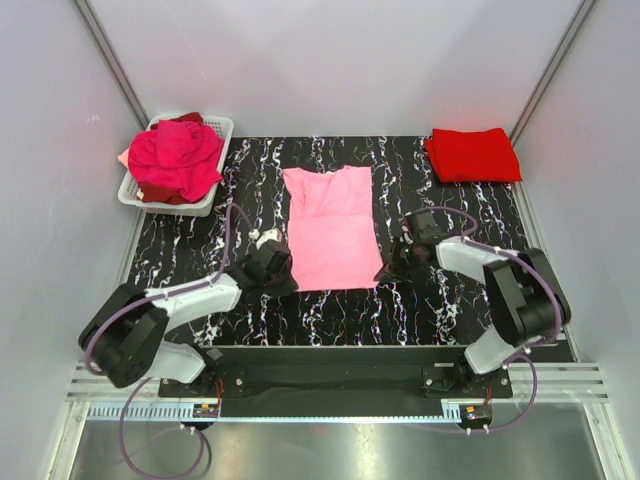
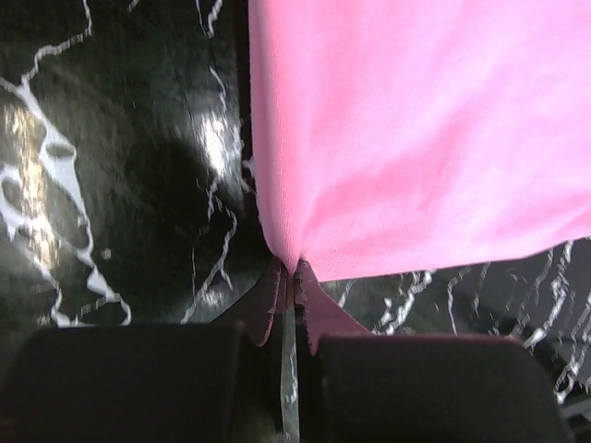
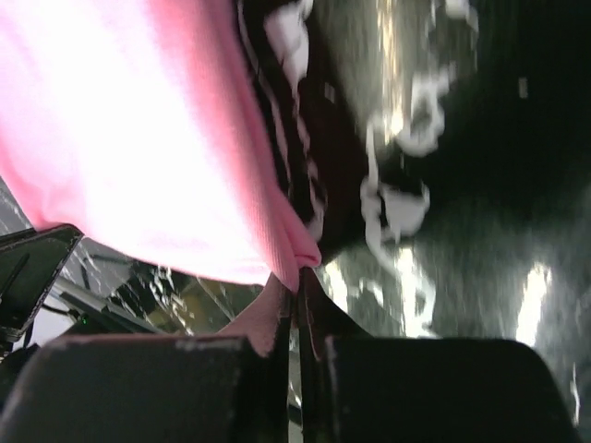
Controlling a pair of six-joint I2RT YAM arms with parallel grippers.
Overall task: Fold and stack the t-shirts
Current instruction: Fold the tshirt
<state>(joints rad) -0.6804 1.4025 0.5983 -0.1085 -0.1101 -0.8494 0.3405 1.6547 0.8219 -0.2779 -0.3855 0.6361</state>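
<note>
A light pink t-shirt (image 1: 330,228) lies flat, folded lengthwise, on the black marbled table (image 1: 420,310). My left gripper (image 1: 287,275) is shut on its near left corner, seen pinched in the left wrist view (image 2: 294,268). My right gripper (image 1: 384,270) is shut on its near right corner, seen in the right wrist view (image 3: 300,268). A folded bright red t-shirt (image 1: 472,155) lies at the back right. Magenta and dark red t-shirts (image 1: 175,160) are heaped in the basket at the back left.
A white mesh basket (image 1: 216,128) stands at the back left corner. Grey walls enclose the table on three sides. The metal rail with the arm bases (image 1: 330,380) runs along the near edge.
</note>
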